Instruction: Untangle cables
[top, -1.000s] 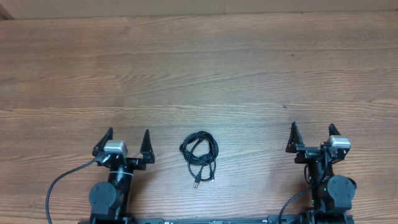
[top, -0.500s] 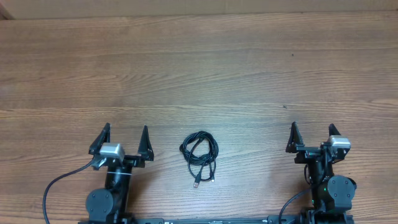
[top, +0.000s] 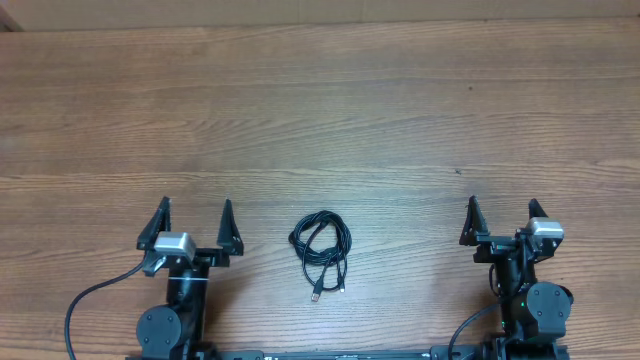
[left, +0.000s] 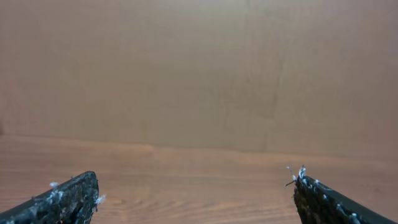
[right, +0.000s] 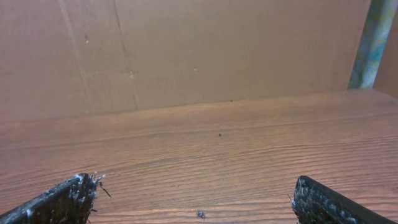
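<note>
The cables (top: 321, 247) are lying in a loose black coil on the table (top: 320, 110), at the lower centre of the overhead frame. The left pincer (top: 195, 210) and right pincer (top: 502, 215) are standing wide open on either side, gripping nothing.

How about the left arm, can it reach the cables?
Probably yes. The cables lie close beside the open left end effector, with nothing between them.

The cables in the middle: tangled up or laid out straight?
Tangled: the cables lie in one small looped bundle, plug ends poking out below.
</note>
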